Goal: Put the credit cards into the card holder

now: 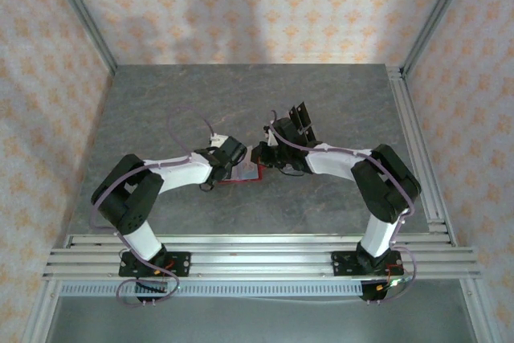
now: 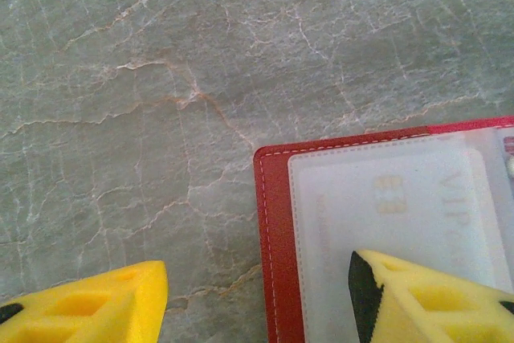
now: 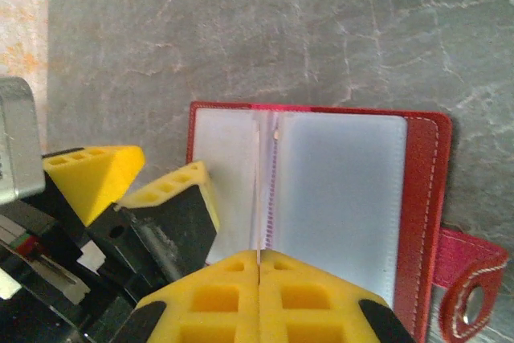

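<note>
The two claws are meeting over the middle of the grey marbled counter (image 1: 241,118). The right claw (image 3: 259,267) is sitting pinched fully together. Its two yellow fingers (image 3: 217,295) are pressing flat against each other, with their tips at the near end of the fold of the card holder (image 3: 422,198). Whether a thin leaf is being nipped between them I cannot tell. The left claw (image 2: 257,279) is standing partly spread and gripping nothing. One of its fingers (image 2: 88,307) is hanging over the counter just beside the holder's edge, and the other (image 2: 426,295) is lying over a clear pocket. Whether that finger is pressing down is not plain.

The card holder is lying open and flat between the two claws, inside facing up. In the right wrist view its fold is running straight away from the shut claw, with the leaves spreading to either side, so its long axis is lying crosswise. From above it is stretching roughly left to right across the counter. A red strap tab (image 3: 474,279) with a metal snap is sticking out from its right edge. A pale credit card (image 2: 385,214) is sitting inside the clear pocket under the left claw. Its chip and "VIP" lettering are showing through, and the letters are lying sideways in the left wrist view.

Beyond the holder, the counter is running back to the wallpapered wall (image 1: 265,6).
</note>
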Action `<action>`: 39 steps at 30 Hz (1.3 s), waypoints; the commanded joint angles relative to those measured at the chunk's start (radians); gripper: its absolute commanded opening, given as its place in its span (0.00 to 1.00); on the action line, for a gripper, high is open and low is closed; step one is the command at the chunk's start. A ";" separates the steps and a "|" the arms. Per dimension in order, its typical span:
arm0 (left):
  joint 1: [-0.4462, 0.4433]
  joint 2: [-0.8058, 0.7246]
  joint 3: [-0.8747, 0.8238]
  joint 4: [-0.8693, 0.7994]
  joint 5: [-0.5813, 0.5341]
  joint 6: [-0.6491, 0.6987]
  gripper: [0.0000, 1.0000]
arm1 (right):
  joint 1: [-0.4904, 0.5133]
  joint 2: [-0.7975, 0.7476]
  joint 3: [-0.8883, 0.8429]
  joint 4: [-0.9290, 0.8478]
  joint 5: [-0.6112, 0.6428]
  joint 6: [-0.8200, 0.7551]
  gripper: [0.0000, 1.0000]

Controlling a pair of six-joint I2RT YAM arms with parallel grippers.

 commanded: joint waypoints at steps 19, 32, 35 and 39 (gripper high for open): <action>0.019 -0.025 -0.038 -0.026 -0.018 0.048 0.63 | 0.007 0.036 -0.078 0.260 -0.020 0.029 0.00; 0.029 -0.008 -0.062 -0.038 -0.045 0.002 0.63 | 0.008 0.079 -0.102 0.339 -0.047 0.053 0.00; 0.030 -0.007 -0.069 -0.033 -0.042 -0.011 0.62 | 0.009 0.086 -0.104 0.358 -0.058 0.058 0.00; 0.031 -0.010 -0.072 -0.032 -0.043 -0.015 0.62 | 0.010 0.098 -0.104 0.382 -0.069 0.066 0.00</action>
